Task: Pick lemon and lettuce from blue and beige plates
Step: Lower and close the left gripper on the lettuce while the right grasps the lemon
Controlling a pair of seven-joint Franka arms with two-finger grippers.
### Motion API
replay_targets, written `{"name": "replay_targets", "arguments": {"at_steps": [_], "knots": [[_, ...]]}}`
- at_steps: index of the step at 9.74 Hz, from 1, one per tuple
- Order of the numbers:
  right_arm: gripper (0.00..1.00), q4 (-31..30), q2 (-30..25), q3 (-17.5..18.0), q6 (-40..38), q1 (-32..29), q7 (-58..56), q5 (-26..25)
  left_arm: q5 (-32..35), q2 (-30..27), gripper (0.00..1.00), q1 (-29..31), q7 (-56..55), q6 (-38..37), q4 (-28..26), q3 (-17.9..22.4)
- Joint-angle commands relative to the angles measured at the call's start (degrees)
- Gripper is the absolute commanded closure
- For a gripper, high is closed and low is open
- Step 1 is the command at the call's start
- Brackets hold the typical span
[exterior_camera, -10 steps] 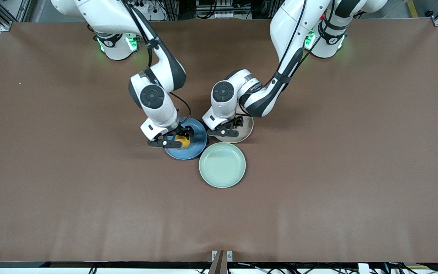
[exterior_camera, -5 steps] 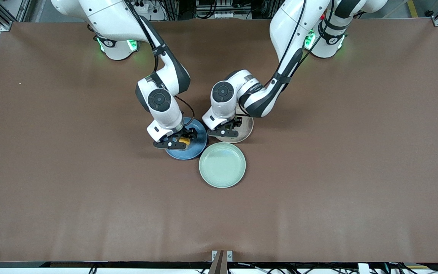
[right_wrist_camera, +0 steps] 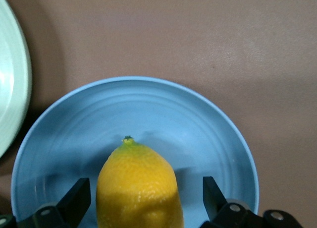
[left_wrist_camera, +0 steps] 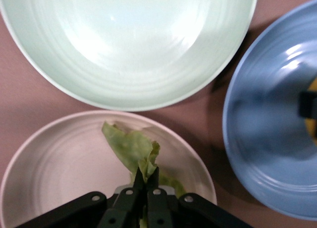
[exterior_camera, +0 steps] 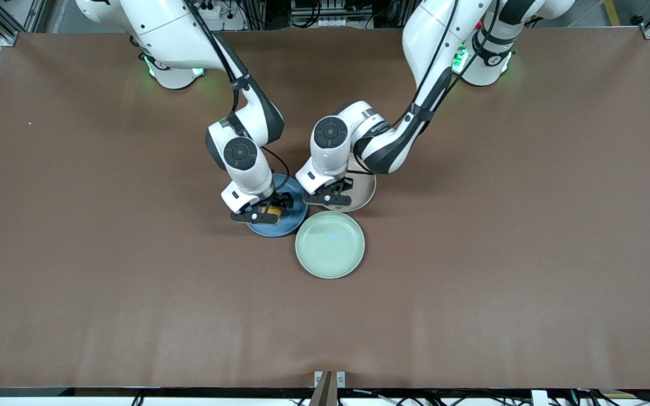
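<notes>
Right end effector [right_wrist_camera: 141,208] is straddling the lemon [right_wrist_camera: 137,186] on the blue plate [right_wrist_camera: 208,134], fingers wide apart, nothing gripped; left end effector [left_wrist_camera: 145,188] is pinching the lettuce [left_wrist_camera: 131,148] over the beige plate [left_wrist_camera: 54,163]; the thin leaf edge risks tearing or slipping

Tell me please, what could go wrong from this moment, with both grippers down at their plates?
1. The right gripper is open around the lemon on the blue plate; the rounded fruit might slip out as the fingers close.
2. The left gripper pinches only a thin edge of the lettuce over the beige plate; the leaf may tear or slide free.
</notes>
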Motion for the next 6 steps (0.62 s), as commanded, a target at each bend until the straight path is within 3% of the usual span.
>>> {"name": "replay_targets", "arguments": {"at_steps": [1,6], "knots": [[0.0,-2.0,0.0,-0.4,3.0,1.0,0.7,0.9,1.7,-3.3,1.0,0.5,-1.3,-3.0,-0.8,0.3],[0.0,-2.0,2.4,-0.4,5.4,2.3,3.2,0.8,1.7,-6.8,1.0,5.4,1.2,-6.0,-0.8,0.2]]}}
